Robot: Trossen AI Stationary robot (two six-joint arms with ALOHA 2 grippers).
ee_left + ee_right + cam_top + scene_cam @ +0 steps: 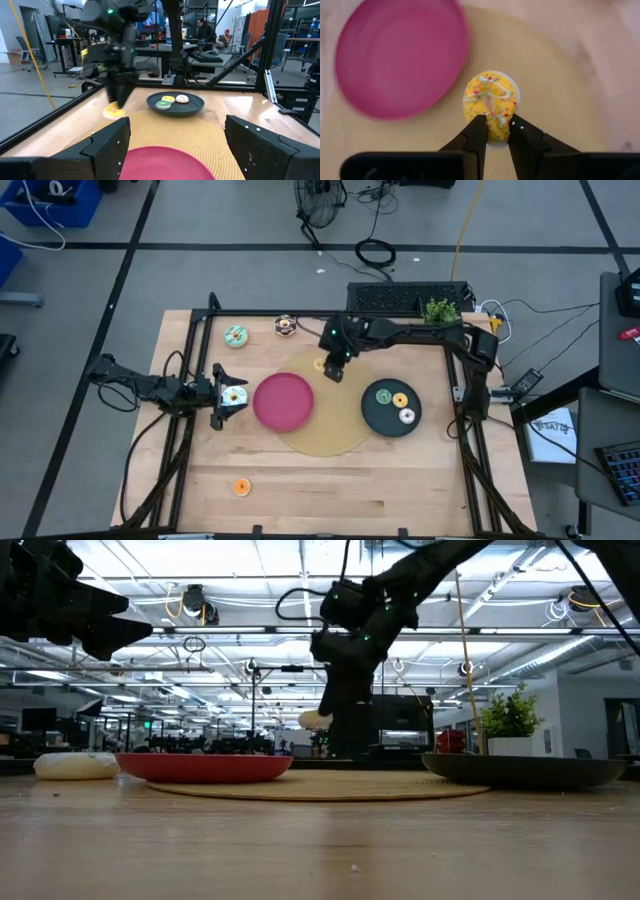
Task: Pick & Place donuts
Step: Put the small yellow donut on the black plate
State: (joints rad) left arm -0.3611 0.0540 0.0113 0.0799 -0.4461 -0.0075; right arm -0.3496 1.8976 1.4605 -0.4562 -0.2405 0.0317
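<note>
Three donuts already lie on the black plate [372,412]: a green one [383,395], a yellow one [400,400] and a white one [407,416]. The pink plate [284,402] between the two arms holds nothing.

The right gripper [495,131] hangs over the back edge of the round woven mat [330,435], its jaws closed on the rim of a yellow sprinkled donut [490,104]. The low view shows that donut clear of the counter [330,485], so by my reckoning it is mid-carry, probably bound for one of the plates.

The left gripper [225,396] sits just left of the pink plate with its jaws wide apart; a white-iced donut [234,395] lies well below them on the counter, apparently not yet gripped.

Three more wait loose: a teal one [236,335] and a chocolate one [286,326] near the back edge, and an orange one [242,487] near the front. So roughly three are placed, one is in the air, and four are left.

The left jaws do not touch the white-iced donut. In the left wrist view that donut is out of sight, and the right arm is blurred there. The low view hides the black plate's contents behind its rim.
</note>
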